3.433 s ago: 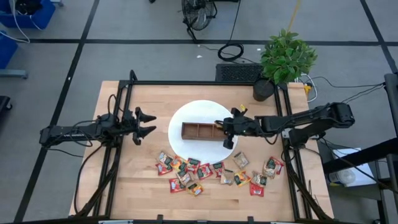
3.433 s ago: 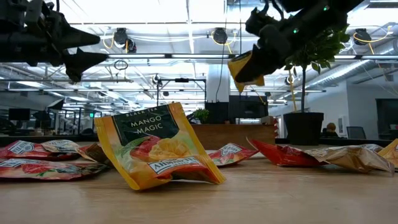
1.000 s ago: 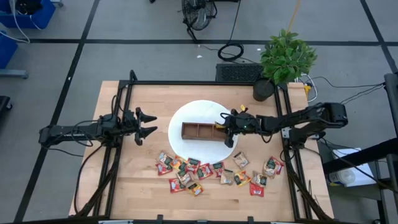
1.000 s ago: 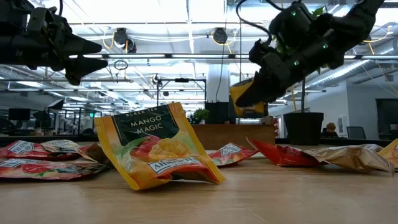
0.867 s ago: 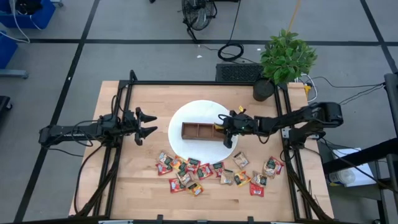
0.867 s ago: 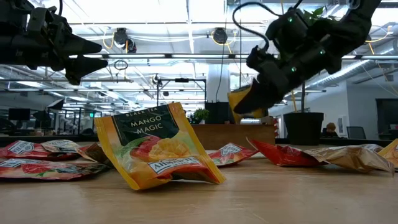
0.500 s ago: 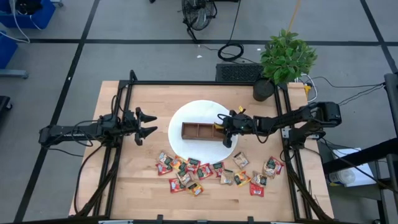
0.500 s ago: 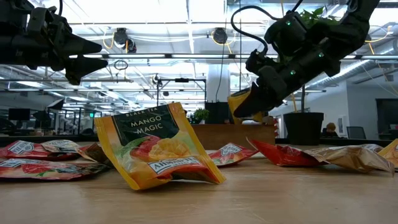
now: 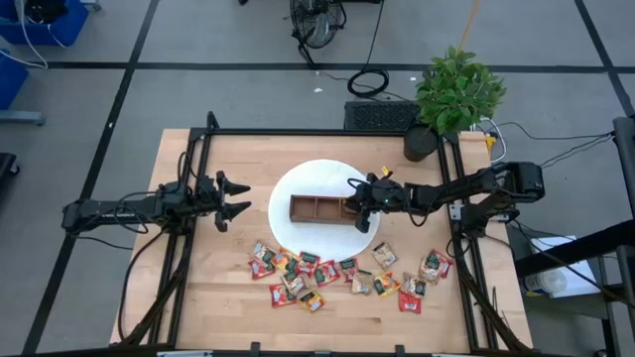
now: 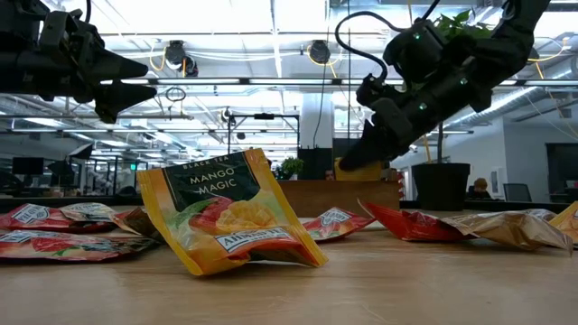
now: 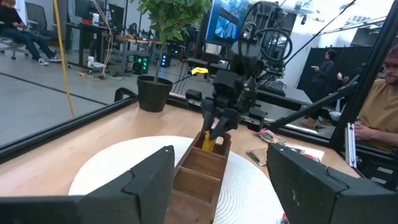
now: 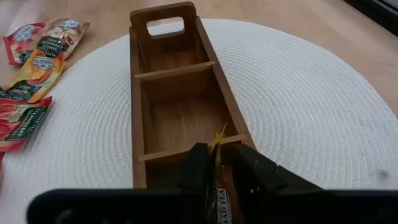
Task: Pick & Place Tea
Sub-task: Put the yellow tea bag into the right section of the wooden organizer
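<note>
While left fingers (image 9: 236,196) apart, right fingers (image 12: 200,167) down, letting go of yellow sachet (image 12: 219,163) over tray (image 12: 177,78).

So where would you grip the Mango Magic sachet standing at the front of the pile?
Take the Mango Magic sachet by its raised top edge, coming from above with the jaws across its thin faces. It stands tilted on its lower edge, so the top edge is free.
</note>
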